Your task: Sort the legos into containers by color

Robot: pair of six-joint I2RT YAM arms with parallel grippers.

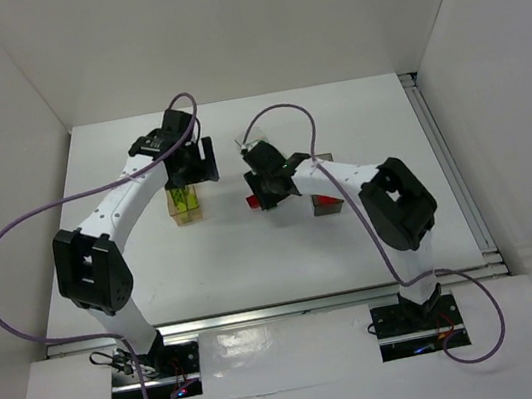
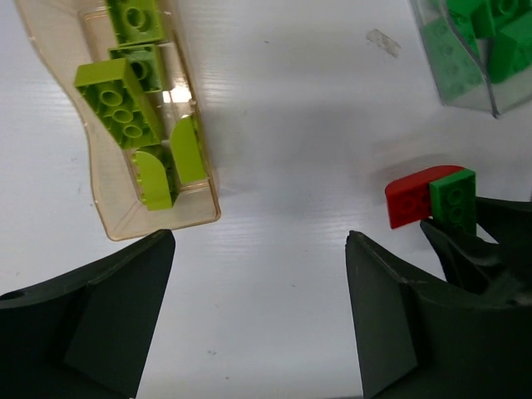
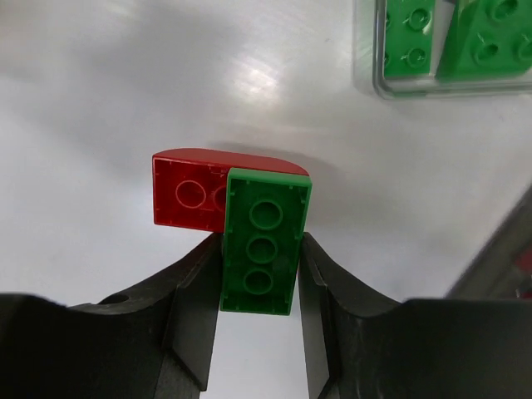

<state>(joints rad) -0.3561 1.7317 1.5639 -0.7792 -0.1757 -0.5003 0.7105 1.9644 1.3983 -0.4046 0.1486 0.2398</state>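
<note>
Right gripper (image 3: 259, 270) jaws clamping one green brick (image 3: 264, 241) touching one red brick (image 3: 187, 195), left gripper (image 2: 258, 278) jaws gaping near amber bin (image 2: 112, 218) holding five yellow-green bricks (image 2: 116, 104)

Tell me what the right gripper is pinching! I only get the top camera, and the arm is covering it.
Observer: The right gripper is shut on a green lego with three studs showing.
Operator: Is the red thing stuck to it?
Observer: The rounded red lego lies right against the green one's side, but only the green one is gripped.
Operator: Where are the other greens?
Observer: Several green legos already lie in the clear container close by.
</note>
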